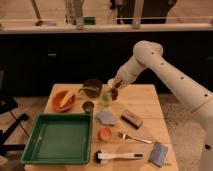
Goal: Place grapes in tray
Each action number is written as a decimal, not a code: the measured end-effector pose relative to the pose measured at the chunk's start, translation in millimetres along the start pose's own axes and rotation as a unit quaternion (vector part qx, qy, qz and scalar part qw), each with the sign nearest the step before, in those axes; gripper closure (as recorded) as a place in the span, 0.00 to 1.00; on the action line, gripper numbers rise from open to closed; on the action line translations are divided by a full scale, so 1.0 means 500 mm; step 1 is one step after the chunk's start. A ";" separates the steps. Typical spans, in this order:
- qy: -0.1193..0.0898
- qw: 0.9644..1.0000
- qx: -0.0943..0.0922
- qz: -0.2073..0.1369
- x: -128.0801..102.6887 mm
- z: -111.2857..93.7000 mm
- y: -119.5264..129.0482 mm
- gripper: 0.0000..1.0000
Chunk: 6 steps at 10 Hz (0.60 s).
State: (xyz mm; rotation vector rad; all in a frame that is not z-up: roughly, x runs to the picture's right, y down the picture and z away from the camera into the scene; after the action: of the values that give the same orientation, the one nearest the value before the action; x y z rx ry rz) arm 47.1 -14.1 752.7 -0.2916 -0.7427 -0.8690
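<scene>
My gripper hangs over the back middle of the wooden table, next to the green cup. It is shut on the grapes, a small dark reddish cluster held well above the tabletop. The green tray lies at the front left of the table with nothing in it. The gripper is up and to the right of the tray, well apart from it.
An orange bowl and a dark bowl stand behind the tray, with a small dark can by them. A grey cloth, an orange-red fruit, a block brush, a fork, a white brush and a blue sponge lie to the tray's right.
</scene>
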 end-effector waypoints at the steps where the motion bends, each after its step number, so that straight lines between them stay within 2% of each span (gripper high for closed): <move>1: -0.010 1.000 -0.002 -0.020 -0.026 0.010 -0.024 1.00; 4: -0.058 0.995 -0.015 -0.086 -0.122 0.053 -0.079 1.00; 6: -0.098 0.987 -0.029 -0.124 -0.191 0.097 -0.098 1.00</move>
State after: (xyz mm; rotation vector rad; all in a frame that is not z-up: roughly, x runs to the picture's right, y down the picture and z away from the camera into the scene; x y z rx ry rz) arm -53.8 35.9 718.4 -0.3444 -0.9510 -1.1094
